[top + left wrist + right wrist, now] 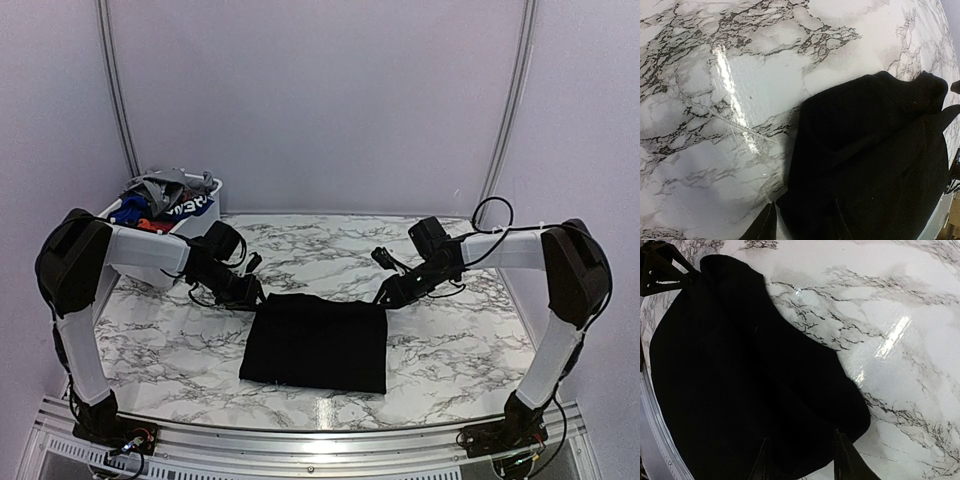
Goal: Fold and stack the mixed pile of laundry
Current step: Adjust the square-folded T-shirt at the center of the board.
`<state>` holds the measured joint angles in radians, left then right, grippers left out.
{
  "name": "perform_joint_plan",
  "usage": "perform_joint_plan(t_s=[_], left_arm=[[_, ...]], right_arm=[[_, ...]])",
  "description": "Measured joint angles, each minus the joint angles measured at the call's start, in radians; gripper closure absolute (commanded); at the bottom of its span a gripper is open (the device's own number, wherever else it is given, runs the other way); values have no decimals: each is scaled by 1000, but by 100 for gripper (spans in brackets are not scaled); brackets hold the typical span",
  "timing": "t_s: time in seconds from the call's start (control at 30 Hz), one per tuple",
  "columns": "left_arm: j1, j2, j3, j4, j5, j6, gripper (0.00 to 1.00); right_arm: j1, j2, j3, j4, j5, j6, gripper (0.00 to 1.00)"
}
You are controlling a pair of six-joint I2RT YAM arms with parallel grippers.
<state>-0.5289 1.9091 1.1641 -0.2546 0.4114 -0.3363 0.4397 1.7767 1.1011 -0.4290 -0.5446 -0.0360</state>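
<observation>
Black garment (315, 340) lies folded into a rough rectangle in the middle of the marble surface (170, 340), lower centre of the top view. The rest of the mixed laundry pile (160, 195) sits in the white basket (213, 186) at upper left. I make out grey, blue and orange-red cloth there, and the left arm cuts off the basket's near side.

Left hand (255, 293) is at the garment's upper left corner and right hand (385, 297) at its upper right corner. From above the fingers of both show against the marble, but I can't make out any contact.

In the left wrist view the garment (870, 165) fills the lower right. One finger (760, 227) shows at the bottom edge just beside the cloth, and the other is lost against the black. This hand is part open, not clenched.

In the right wrist view the garment (740, 380) covers the left and centre. The right hand (802, 462) has both fingers (762, 462) standing apart at the bottom edge, with the cloth's corner lying between them. It reads as released, not pinching. The fingers' bases are cut off by the frame.
</observation>
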Motion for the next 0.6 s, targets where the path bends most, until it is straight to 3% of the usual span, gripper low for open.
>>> perform_joint_plan(t_s=[0.23, 0.37, 0.47, 0.6], left_arm=[[0, 0, 0, 1, 1, -3, 64], [0, 0, 0, 2, 0, -11, 75], [0, 0, 0, 4, 0, -19, 81], [0, 0, 0, 6, 0, -19, 81]], right_arm=[[3, 15, 1, -10, -3, -4, 61], [19, 27, 1, -23, -4, -14, 76], [26, 27, 2, -29, -4, -17, 78], [26, 25, 5, -43, -3, -16, 60]])
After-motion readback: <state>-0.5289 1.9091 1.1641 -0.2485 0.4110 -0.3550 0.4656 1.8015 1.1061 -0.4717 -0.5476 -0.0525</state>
